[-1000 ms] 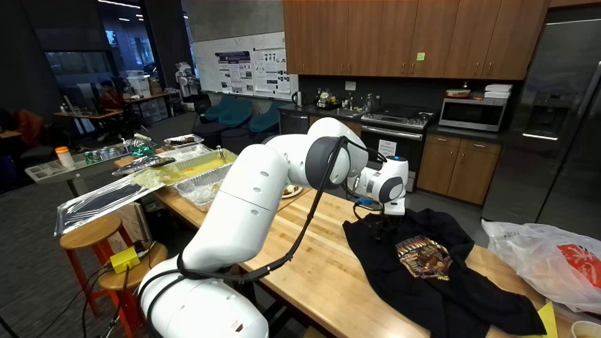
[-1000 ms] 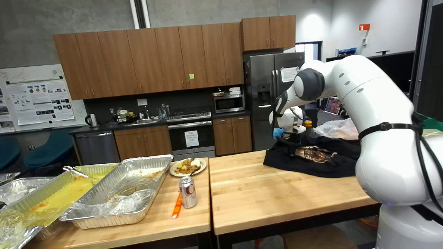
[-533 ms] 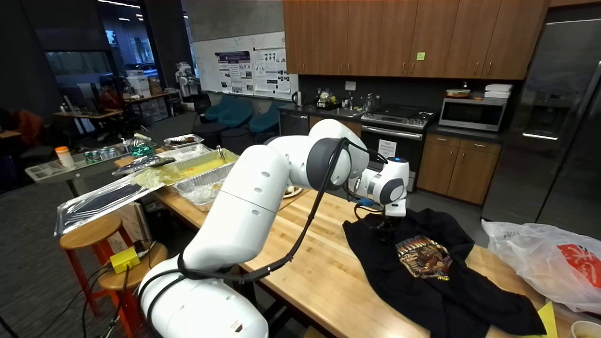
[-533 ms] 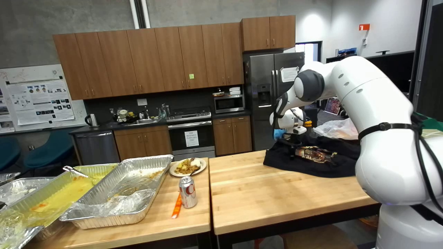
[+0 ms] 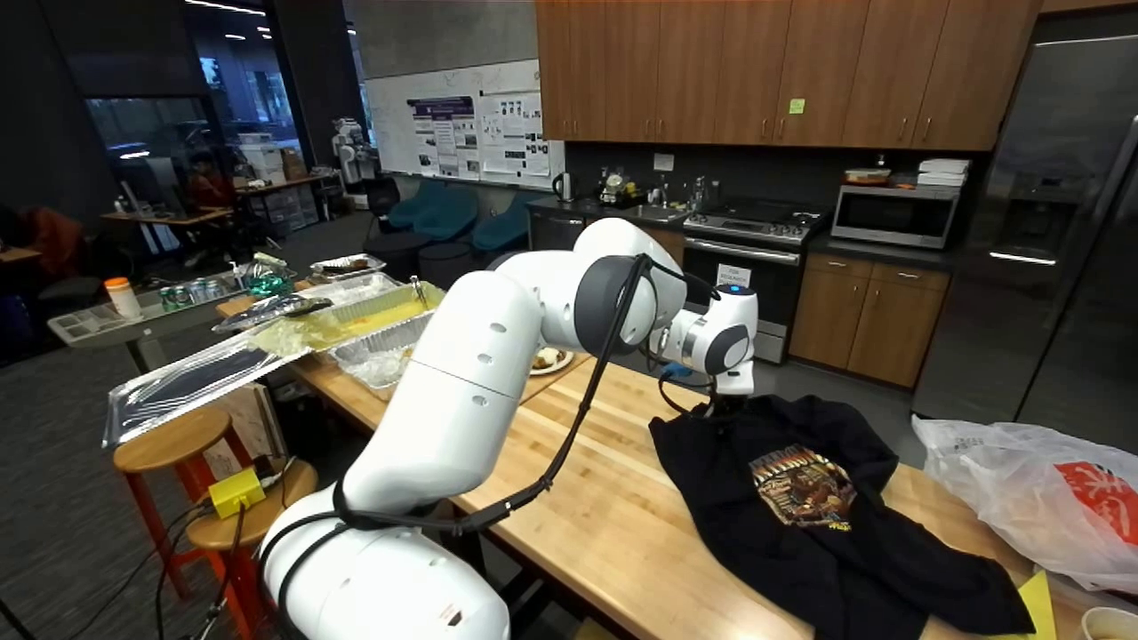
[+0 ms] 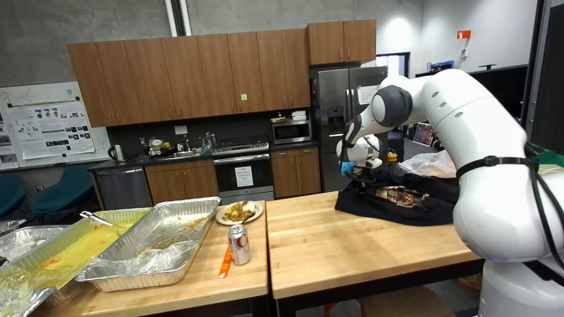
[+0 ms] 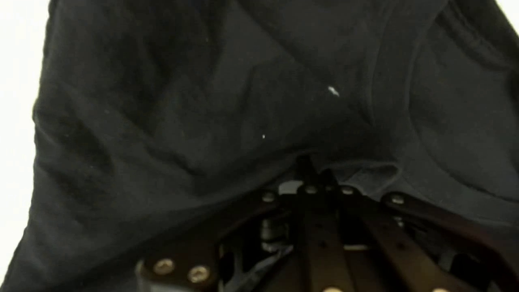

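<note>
A black shirt (image 5: pixel 782 551) with a colourful print (image 5: pixel 805 487) lies spread over the wooden table, visible in both exterior views. My gripper (image 7: pixel 316 172) points down at its upper part, near the collar band (image 7: pixel 391 81). The jaws are together, and folds of the dark fabric (image 7: pixel 182 121) run in to the fingertips, which pinch the cloth. Black on black makes the exact amount of cloth between the pads hard to see. In an exterior view the gripper (image 6: pixel 363 188) stands low against the shirt (image 6: pixel 396 213), to the left of its print.
A white plastic bag (image 5: pixel 1049 507) lies beyond the shirt, with a yellow piece (image 5: pixel 1037 606) and a cup (image 5: pixel 1107 622) near it. On the adjoining table stand foil trays (image 6: pixel 194 253), a soda can (image 6: pixel 239 244) and a plate of food (image 6: pixel 259 213).
The gripper has shut over the last second. It moved a little left in both exterior views, away from the print. The rest of the shirt looks unmoved.
</note>
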